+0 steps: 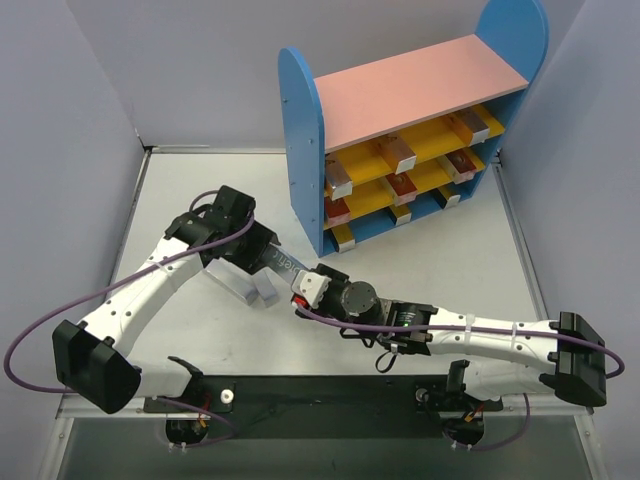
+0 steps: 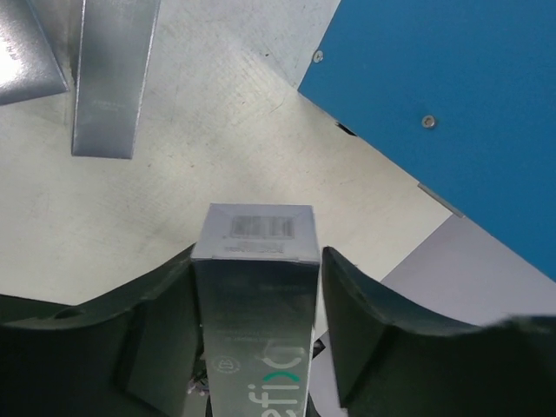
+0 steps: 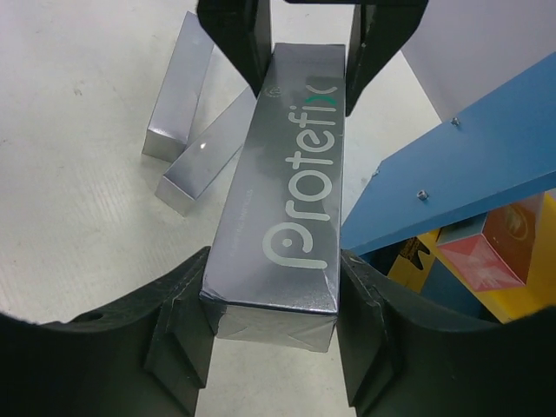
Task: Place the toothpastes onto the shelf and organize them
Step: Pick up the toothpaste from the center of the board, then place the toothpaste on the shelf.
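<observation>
We see the shelf [image 1: 300, 130] part stocked: red and silver toothpastes [image 1: 400, 152] lie on both yellow boards and the blue base; just left of the shelf, one silver box [image 3: 287, 191] spans btwn both arms (a handover); left gripper [image 2: 258, 256] is letting go of one end, right gripper [image 3: 276, 278] grips the other; two loose silver boxes [image 3: 178, 87] lie further left.

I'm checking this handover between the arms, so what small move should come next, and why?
Probably keep opening the left end effector. It appears to be opening already, and the right end effector appears closed on the other end of the same silver toothpaste box; letting go should free the right arm to carry the box to the shelf.
</observation>
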`<state>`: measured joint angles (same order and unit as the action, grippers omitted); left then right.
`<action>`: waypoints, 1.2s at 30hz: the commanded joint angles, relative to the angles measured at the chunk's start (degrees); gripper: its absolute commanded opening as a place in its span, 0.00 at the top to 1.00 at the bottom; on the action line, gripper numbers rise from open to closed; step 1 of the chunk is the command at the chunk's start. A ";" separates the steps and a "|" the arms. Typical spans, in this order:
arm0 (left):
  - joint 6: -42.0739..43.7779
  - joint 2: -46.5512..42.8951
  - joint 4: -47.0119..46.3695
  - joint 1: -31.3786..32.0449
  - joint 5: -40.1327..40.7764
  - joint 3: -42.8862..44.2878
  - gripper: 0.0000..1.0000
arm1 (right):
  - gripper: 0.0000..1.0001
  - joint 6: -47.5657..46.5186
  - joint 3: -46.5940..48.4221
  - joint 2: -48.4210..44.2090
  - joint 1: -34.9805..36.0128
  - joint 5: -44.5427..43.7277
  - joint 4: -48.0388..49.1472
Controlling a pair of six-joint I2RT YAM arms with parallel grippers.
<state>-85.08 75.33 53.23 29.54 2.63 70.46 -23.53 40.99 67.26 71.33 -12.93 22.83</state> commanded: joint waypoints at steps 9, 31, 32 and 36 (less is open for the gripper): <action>8.87 -11.23 -27.79 -3.86 4.47 -8.30 0.03 | 0.85 2.61 6.03 -6.17 0.92 -6.49 -6.21; 63.53 -36.92 -68.78 -12.05 13.80 -39.69 0.03 | 0.93 8.42 39.33 -18.66 -19.37 -10.19 -45.15; 64.07 -36.75 -69.22 -12.05 13.37 -40.91 0.03 | 0.93 8.06 41.60 -18.49 -21.30 -8.71 -45.33; 66.70 -35.26 -72.47 -12.22 10.56 -43.21 0.03 | 0.94 7.44 48.02 -14.98 -36.21 -2.83 -47.00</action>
<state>-24.40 39.13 -11.35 17.82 16.43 28.62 -15.46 81.93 49.69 45.69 -21.54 -23.68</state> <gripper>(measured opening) 0.974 0.457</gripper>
